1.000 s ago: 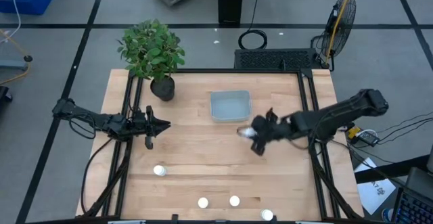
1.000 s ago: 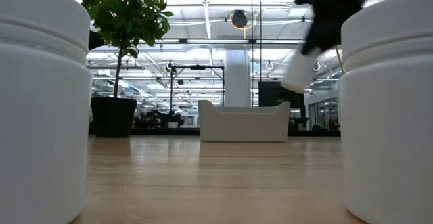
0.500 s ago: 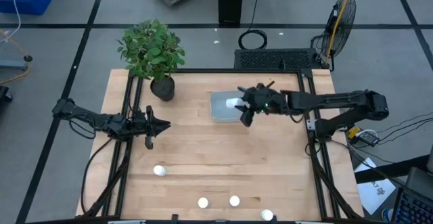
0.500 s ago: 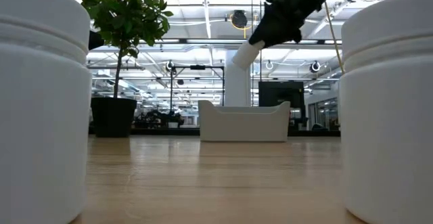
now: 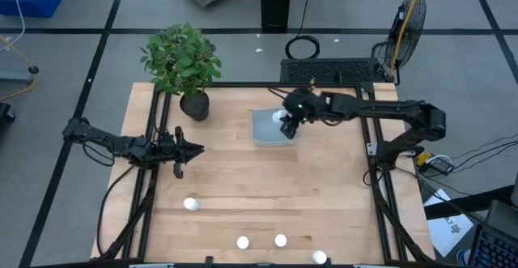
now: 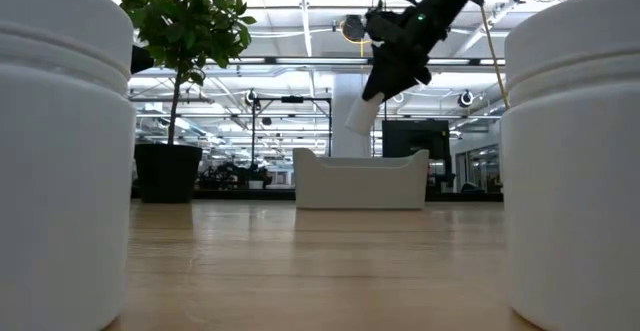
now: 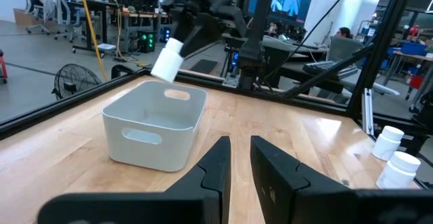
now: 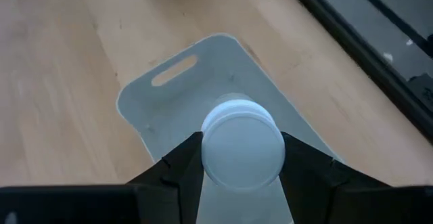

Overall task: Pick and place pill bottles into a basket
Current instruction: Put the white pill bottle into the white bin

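The basket is a pale blue-grey tray on the far middle of the table; it also shows in the low view and the left wrist view. My right gripper is over it, shut on a white pill bottle. Several other pill bottles stand upright near the table's near edge, among them one and another. My left gripper waits shut and empty at the table's left, pointing toward the basket. My right gripper pinches the pill bottle's two opposite sides between its two fingers. The fingers slant down from the table's right, and the bottle lies along them and sticks out past their tips. The bottle is tilted and lifted clear, just above the basket's open top.
A dark pot with a green plant stands at the far left, beside the basket. Two bottles stand close to the low camera. Black frame rails run along the table's left, right and far edges.
My right gripper has carried the pill bottle from the middle right of the table toward the far edge and the left, first up and over the basket, then down toward its open top. It has stayed shut on the bottle, which stays tilted.
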Controlling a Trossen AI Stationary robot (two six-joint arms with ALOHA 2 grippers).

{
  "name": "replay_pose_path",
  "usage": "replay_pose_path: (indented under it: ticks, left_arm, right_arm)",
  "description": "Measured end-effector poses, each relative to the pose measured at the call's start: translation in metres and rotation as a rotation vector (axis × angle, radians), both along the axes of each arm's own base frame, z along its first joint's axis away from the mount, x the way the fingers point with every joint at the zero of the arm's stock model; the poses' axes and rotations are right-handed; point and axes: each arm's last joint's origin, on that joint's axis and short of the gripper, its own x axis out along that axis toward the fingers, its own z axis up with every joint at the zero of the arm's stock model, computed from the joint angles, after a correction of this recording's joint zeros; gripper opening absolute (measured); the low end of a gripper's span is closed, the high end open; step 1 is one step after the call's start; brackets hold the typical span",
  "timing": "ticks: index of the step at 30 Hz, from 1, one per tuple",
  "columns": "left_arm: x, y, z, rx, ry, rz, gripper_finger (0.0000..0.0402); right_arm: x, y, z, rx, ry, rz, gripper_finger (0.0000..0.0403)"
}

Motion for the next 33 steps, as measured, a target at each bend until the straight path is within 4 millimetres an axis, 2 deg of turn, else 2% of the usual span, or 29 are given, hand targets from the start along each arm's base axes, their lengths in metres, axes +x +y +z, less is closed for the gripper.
replay_pose_path:
  ticks: [4, 8, 13, 20, 25, 33]
  left_arm:
    - [0.0, 0.0, 0.0, 0.0, 0.0, 0.0, 0.0061]
    - [0.0, 0.0, 0.0, 0.0, -0.001, 0.0, 0.0061]
    - [0.0, 0.0, 0.0, 0.0, 0.0, 0.0, 0.0061]
    - [0.0, 0.0, 0.0, 0.0, 0.0, 0.0, 0.0061]
    - [0.0, 0.0, 0.0, 0.0, 0.0, 0.0, 0.0061]
    - [0.0, 0.0, 0.0, 0.0, 0.0, -0.001, 0.0061]
  right_arm:
    - [0.017, -0.009, 0.004, 0.016, 0.094, 0.005, 0.0149]
    - [0.025, -0.026, -0.001, 0.055, 0.204, -0.032, 0.0155]
    - [0.03, -0.037, -0.022, 0.133, 0.26, -0.011, 0.0151]
    - [0.04, -0.041, -0.048, 0.152, 0.33, -0.006, 0.0158]
    - [0.041, -0.049, -0.059, 0.158, 0.358, -0.01, 0.0153]
    - [0.034, -0.065, -0.06, 0.213, 0.34, -0.023, 0.0162]
